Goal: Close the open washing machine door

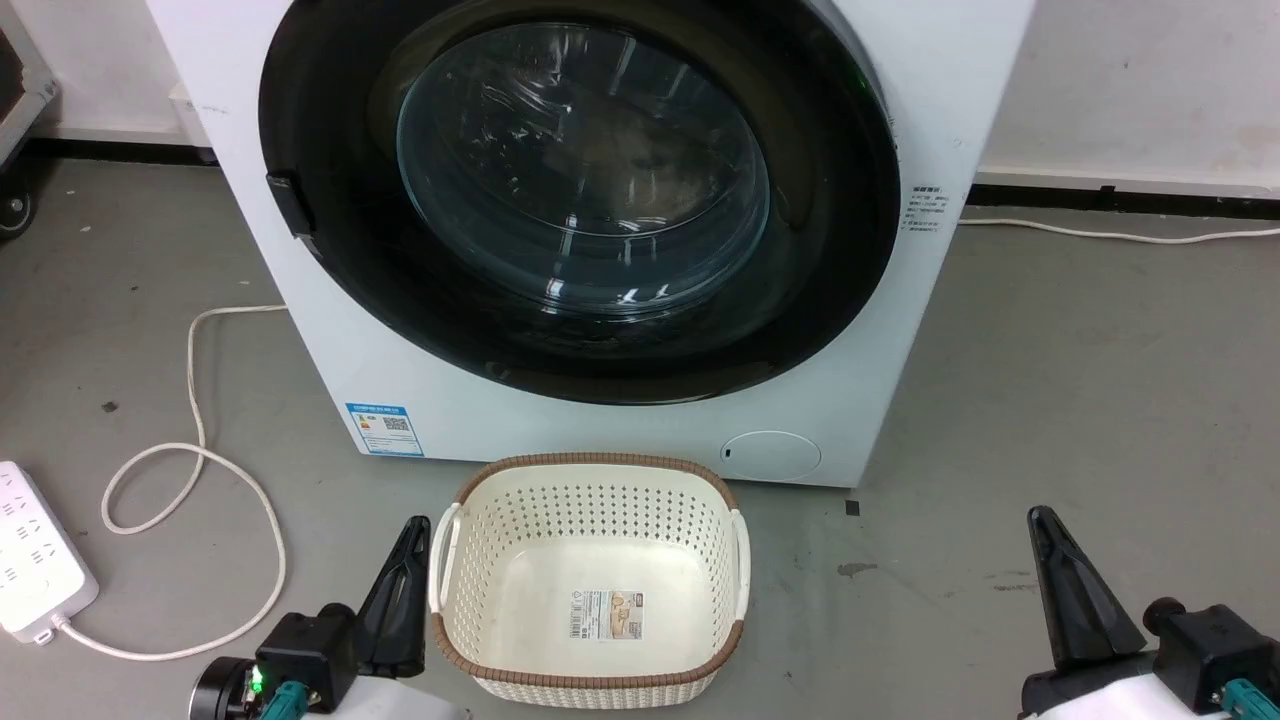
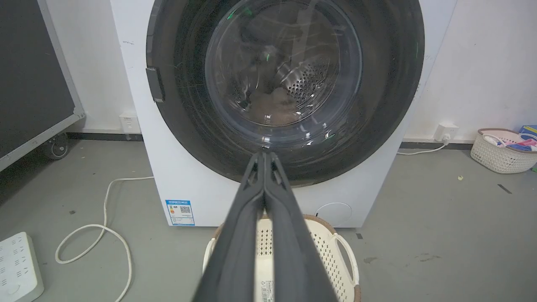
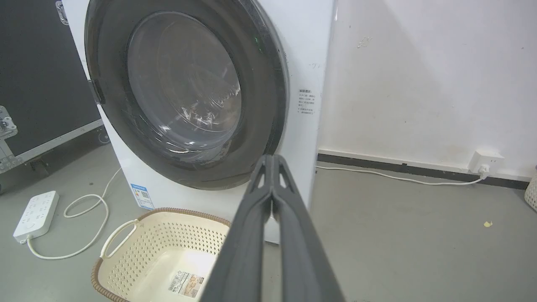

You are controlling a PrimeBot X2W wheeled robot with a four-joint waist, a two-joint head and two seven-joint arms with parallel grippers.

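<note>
The left hand [image 1: 417, 527] sits at 7 o'clock in the head view, its 2 fingers pressed together on nothing. The right hand [image 1: 1041, 517], at 5 o'clock, is likewise pinched shut and empty. Between them stands a cream laundry basket [image 1: 590, 462]. Beyond it, at 12 o'clock, the washing machine door [image 1: 580, 170] lies apparently flush on the washing machine [image 1: 600, 435]. The closing looks done; if unlatched, a firm push near the catch [image 1: 290, 205] at the door's 9 o'clock would finish it.
</note>
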